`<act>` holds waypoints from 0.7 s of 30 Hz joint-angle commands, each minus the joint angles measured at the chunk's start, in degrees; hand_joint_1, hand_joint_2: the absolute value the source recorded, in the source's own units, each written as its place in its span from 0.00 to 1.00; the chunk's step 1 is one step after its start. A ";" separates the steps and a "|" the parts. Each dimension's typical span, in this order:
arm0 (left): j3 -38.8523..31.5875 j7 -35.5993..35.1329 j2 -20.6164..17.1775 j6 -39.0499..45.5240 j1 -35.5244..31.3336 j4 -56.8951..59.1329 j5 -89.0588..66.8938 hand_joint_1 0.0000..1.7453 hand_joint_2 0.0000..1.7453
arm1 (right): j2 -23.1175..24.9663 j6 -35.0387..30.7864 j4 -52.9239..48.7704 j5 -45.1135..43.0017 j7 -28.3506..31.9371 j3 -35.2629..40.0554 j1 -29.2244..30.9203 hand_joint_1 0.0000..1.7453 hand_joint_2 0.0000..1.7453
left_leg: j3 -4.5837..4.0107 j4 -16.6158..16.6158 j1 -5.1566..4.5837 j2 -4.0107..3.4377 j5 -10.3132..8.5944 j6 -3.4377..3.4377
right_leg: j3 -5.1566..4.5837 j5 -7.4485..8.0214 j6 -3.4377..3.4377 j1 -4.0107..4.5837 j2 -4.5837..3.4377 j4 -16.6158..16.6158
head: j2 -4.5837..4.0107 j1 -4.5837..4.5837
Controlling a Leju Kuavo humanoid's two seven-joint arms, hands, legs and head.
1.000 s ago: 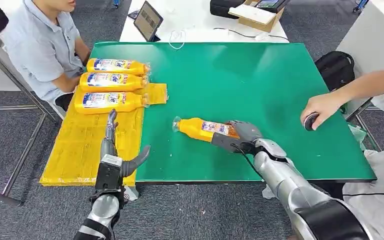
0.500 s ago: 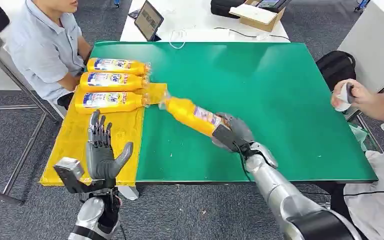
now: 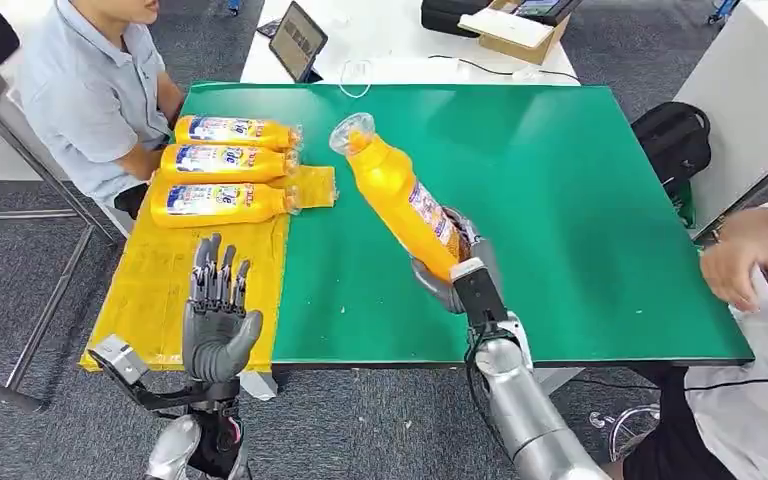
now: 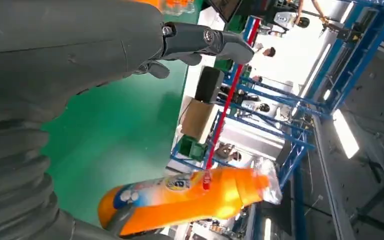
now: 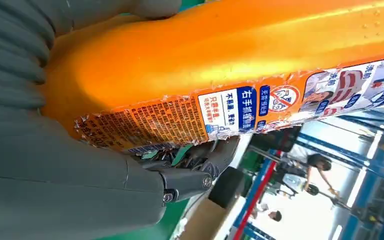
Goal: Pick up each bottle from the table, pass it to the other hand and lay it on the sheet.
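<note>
The right hand (image 3: 457,270) grips an orange bottle (image 3: 400,195) by its base, holding it tilted above the middle of the green worktop (image 3: 580,200), cap toward the upper left. The left hand (image 3: 215,315) is raised at lower left, fingers spread, holding nothing, over the yellow sheet (image 3: 160,290), where three bottles (image 3: 222,165) lie.

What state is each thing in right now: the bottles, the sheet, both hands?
Held bottle: lifted off the table, tilted, cap end up, gripped at its base.
Right hand: grips the held bottle.
Left hand: raised, fingers apart, holding nothing.
Three bottles: lying side by side on the sheet.
Yellow sheet: flat over the table's left edge.
</note>
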State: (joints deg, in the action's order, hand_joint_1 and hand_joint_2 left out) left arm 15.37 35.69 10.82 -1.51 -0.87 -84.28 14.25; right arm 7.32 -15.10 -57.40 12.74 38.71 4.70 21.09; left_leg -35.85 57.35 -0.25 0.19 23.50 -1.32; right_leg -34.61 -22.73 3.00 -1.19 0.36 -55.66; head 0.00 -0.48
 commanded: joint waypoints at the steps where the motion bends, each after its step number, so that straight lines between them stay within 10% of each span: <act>1: 4.17 3.22 -4.75 -0.76 -1.98 0.12 -11.74 0.00 1.00 | -1.68 15.81 2.82 5.07 -2.96 14.97 0.51 1.00 1.00 | 0.15 -0.03 0.05 -0.11 0.07 0.07 | 0.13 -0.02 -0.09 0.06 -0.12 0.05 | 0.00 0.02; 21: 8.20 -7.97 -3.75 -4.59 -10.10 11.13 -8.60 0.00 1.00 | 3.87 5.88 7.29 12.40 1.29 31.25 0.05 1.00 1.00 | 0.18 -0.06 0.06 -0.07 0.06 0.10 | 0.12 -0.06 -0.13 0.06 -0.07 0.03 | 0.00 0.02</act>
State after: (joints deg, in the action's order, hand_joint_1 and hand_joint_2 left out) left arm 19.24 31.30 8.41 -5.29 -5.26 -82.62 4.92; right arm 9.88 -3.57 -56.52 22.34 38.97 25.75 18.02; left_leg -35.90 57.34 -0.24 0.17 23.49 -1.31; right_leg -34.70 -22.73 2.99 -1.18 0.35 -55.67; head 0.00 -0.46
